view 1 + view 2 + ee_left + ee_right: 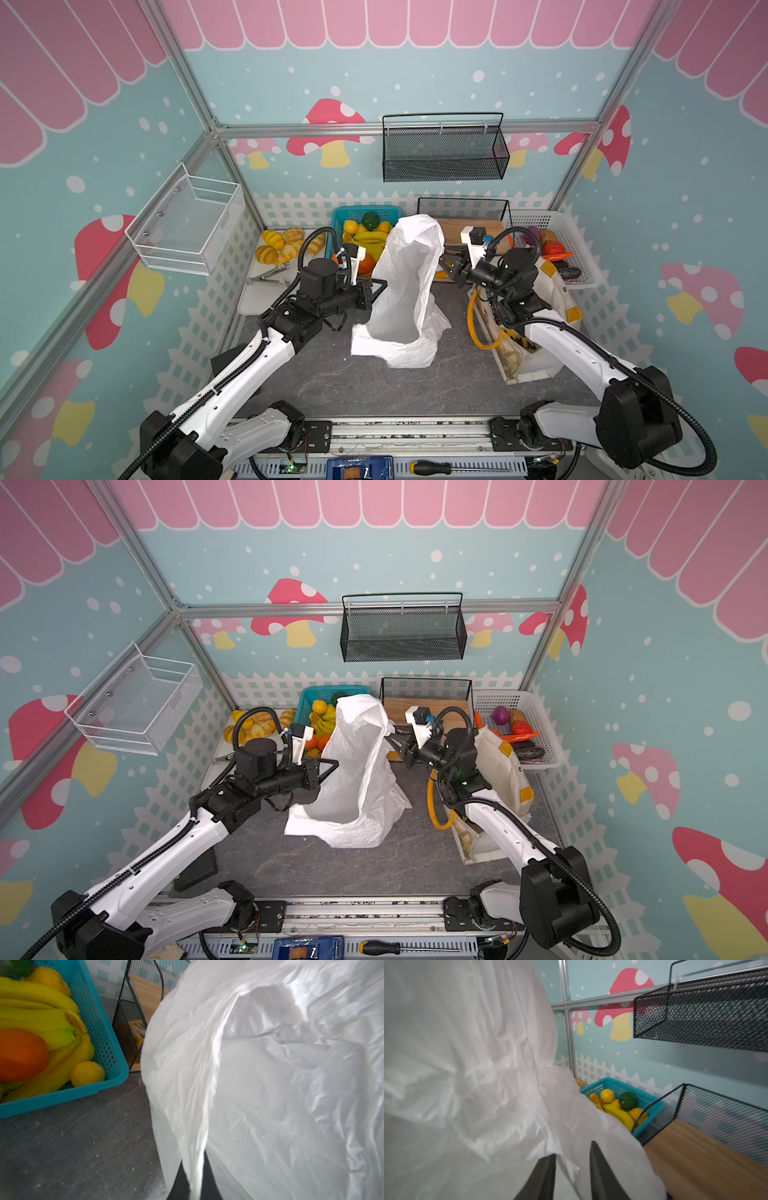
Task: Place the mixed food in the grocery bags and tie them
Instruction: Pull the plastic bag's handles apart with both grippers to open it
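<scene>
Left fingers (180, 1186): clamped on left wall of white plastic bag (409, 291). Right fingers (544, 1180): narrowly parted astride its right wall. Bag stands upright between them.

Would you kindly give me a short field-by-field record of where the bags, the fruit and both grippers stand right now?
Bag: white plastic bag upright mid-table, no food visible inside
Left: left gripper shut on the bag's edge
Right: right gripper open, bag film by its fingers
Fruit: bananas and orange in the teal basket
Tote: canvas tote beneath the right arm
</scene>
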Robot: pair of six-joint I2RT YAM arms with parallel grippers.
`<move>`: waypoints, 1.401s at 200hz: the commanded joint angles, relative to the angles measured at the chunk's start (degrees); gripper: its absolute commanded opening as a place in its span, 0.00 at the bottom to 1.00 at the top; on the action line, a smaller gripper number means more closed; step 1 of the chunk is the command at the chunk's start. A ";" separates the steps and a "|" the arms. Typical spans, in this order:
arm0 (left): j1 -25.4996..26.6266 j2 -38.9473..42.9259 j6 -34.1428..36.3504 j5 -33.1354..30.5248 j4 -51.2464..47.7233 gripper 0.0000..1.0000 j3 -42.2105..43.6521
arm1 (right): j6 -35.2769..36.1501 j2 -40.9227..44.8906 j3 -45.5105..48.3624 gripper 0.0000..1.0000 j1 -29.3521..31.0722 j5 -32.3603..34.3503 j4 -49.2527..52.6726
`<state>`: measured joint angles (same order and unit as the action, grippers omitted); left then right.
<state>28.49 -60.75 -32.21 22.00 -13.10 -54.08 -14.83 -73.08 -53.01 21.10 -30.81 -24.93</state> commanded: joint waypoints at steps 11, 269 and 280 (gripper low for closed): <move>-0.10 2.21 -17.80 -4.17 14.70 0.00 6.27 | 5.25 3.67 -5.69 0.54 2.17 13.75 22.61; 13.43 -2.33 -18.65 -10.00 22.30 0.00 5.95 | -5.72 15.47 -6.06 0.09 30.53 52.55 43.99; 13.43 -2.51 -17.38 -6.00 19.50 0.00 4.63 | -3.37 17.43 -7.93 0.02 29.48 55.00 48.82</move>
<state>41.67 -63.96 -52.38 8.49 8.67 -46.65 -22.87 -59.20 -56.66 52.14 12.51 13.08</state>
